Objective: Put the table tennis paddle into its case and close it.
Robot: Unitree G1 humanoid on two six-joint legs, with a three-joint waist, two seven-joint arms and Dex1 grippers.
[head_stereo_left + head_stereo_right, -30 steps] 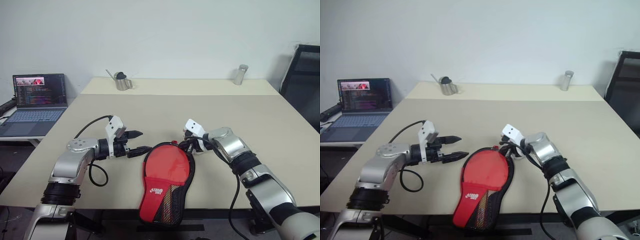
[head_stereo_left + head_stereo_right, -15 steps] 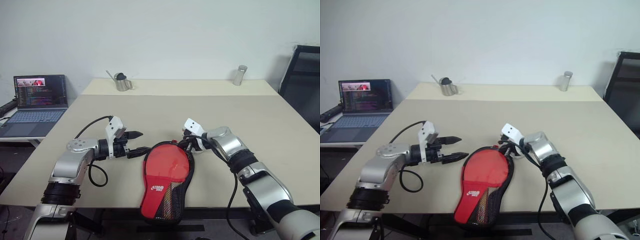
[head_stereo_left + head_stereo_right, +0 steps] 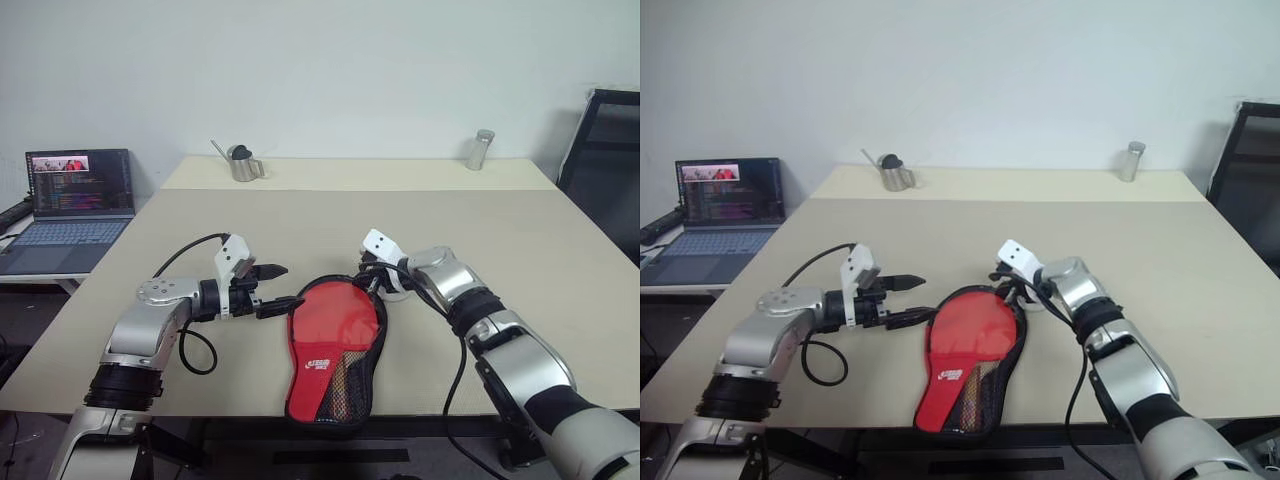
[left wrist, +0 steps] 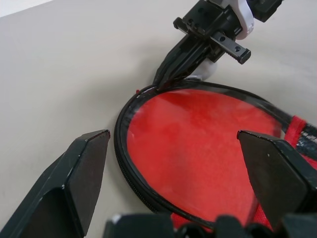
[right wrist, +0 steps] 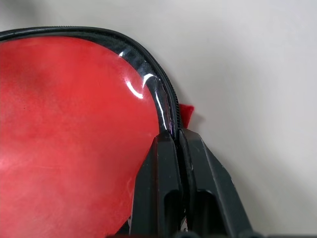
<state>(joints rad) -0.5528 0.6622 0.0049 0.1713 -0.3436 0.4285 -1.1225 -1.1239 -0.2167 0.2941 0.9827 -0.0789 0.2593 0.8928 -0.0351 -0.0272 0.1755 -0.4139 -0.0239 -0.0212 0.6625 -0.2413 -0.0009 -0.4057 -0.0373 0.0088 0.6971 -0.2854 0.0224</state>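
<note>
red rubber of the table tennis paddle (image 3: 335, 318) faces up inside the open case (image 3: 332, 395), which lies at the near edge of the table (image 3: 520, 250), its narrow end hanging just past that edge. the right gripper (image 5: 178, 144) has its fingers pressed together on the case's black zip rim at the round far end. the left gripper (image 3: 280, 288) hovers just beside the case on its left side, fingers spread apart, holding nothing.
</note>
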